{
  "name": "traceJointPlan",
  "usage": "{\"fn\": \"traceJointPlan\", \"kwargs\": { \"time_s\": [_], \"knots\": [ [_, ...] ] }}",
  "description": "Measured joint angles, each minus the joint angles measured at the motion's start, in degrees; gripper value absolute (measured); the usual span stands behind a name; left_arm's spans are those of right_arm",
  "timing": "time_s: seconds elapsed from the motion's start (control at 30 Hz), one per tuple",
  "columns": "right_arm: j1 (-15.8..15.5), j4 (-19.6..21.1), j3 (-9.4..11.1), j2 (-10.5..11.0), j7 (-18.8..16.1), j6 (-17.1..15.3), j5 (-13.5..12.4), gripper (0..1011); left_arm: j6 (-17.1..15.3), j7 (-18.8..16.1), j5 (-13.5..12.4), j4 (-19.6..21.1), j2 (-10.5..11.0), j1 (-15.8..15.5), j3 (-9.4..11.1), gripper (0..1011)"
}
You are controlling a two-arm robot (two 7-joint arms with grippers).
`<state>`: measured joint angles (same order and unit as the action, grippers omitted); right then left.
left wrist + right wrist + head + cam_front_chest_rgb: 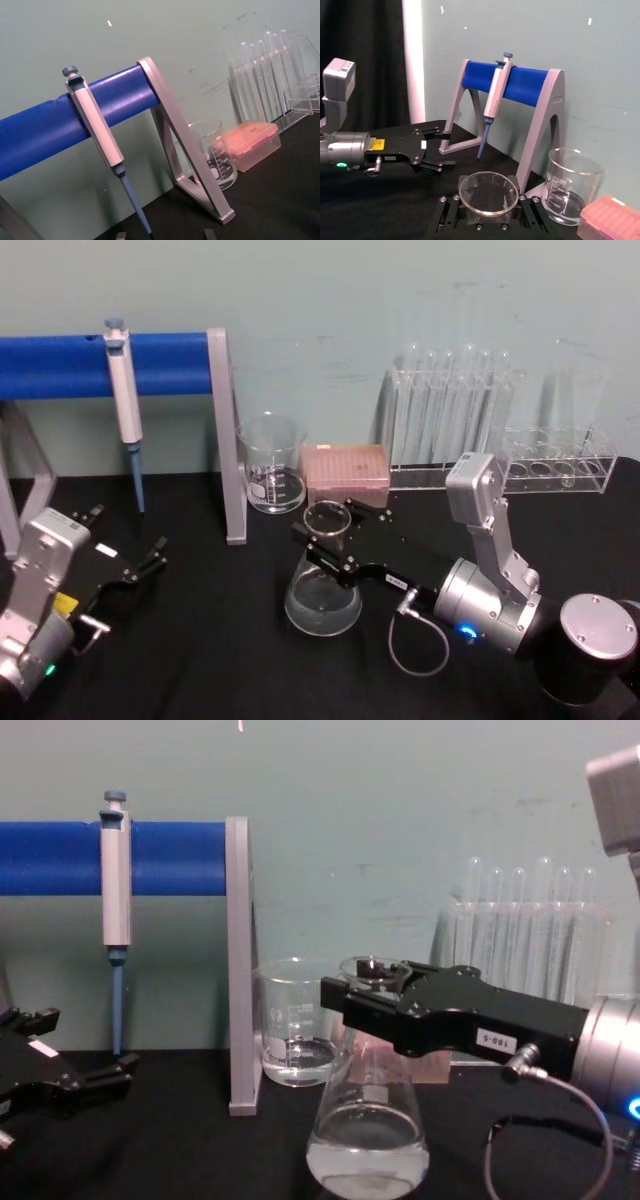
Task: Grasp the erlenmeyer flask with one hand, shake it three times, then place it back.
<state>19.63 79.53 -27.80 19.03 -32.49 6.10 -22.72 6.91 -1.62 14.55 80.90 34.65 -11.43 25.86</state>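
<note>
The erlenmeyer flask is held upright at the centre, with a little clear liquid in its wide base. My right gripper reaches in from the right, its black fingers closed on either side of the flask's neck just under the rim. In the chest view the right gripper holds the neck level. Whether the base touches the table I cannot tell. My left gripper rests at the near left, open and holding nothing, also seen across the table.
Behind the flask stand a glass beaker and a pink tip box. Test tube racks line the back right. A pipette hangs on the blue-barred stand at the back left.
</note>
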Motion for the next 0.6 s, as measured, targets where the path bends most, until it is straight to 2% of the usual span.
{"fn": "traceJointPlan", "kwargs": {
  "time_s": [0.13,0.27,0.6],
  "knots": [
    [0.0,-0.14,0.19,-0.05,0.88,0.11,-0.01,479,0.0,0.0,0.0,0.0,0.0,0.0,0.0,1001],
    [-0.25,-0.26,1.23,-0.28,3.04,0.2,0.09,479,0.0,0.0,0.0,0.0,0.0,0.0,0.0,1001],
    [-1.7,-0.09,5.32,-1.17,9.6,0.06,1.62,479,0.0,0.0,0.0,0.0,0.0,0.0,0.0,1001]
  ]
}}
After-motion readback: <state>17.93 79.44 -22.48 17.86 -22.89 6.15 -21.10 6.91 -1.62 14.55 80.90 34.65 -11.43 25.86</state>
